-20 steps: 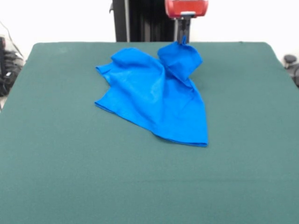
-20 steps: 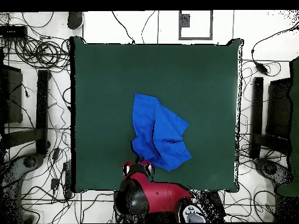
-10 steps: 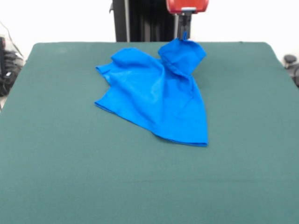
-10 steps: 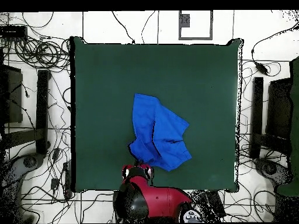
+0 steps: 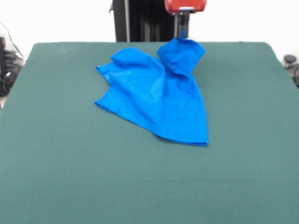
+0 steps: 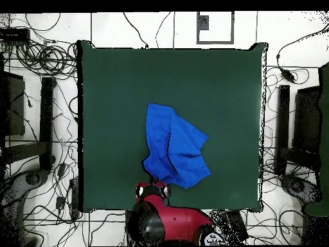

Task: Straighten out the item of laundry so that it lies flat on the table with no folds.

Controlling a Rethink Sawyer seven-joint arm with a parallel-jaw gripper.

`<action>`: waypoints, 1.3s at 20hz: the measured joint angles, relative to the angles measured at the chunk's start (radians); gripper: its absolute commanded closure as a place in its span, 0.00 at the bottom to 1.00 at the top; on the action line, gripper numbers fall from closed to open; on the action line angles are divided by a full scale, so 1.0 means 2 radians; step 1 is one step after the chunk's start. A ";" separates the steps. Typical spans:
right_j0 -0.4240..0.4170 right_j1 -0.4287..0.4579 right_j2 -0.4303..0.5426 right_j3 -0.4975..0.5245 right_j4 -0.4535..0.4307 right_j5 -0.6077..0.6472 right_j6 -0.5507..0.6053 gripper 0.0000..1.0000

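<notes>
The bright blue T-shirt (image 5: pixel 159 91) lies crumpled on the dark green table (image 5: pixel 70 163), toward the far middle. One corner of it is lifted into a peak at the far edge. My gripper (image 5: pixel 183 31) hangs from the red arm head at the top and is shut on that peak's tip, holding it a little above the table. In the overhead view the shirt (image 6: pixel 173 145) lies near the table's (image 6: pixel 218 83) bottom middle, with the gripper (image 6: pixel 152 184) at its lower left corner. Folds run across the shirt's middle.
The black pedestal (image 5: pixel 140 21) stands behind the table's far edge. Cables and dark stands (image 6: pixel 38 122) lie on the floor on both sides of the table.
The gripper has drawn back slightly toward the pedestal, keeping the held corner of the shirt at about the same height. The rest of the shirt has hardly shifted.
</notes>
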 measured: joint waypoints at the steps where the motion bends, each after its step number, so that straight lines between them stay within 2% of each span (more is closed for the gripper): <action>1: 0.000 0.000 0.000 0.000 0.002 -0.001 0.000 1.00; 7: 0.009 -0.003 0.000 0.008 0.018 -0.007 0.000 1.00; 19: 0.085 -0.038 0.000 0.031 0.096 -0.010 0.003 1.00; 26: 0.106 -0.044 0.000 0.034 0.122 -0.015 0.004 1.00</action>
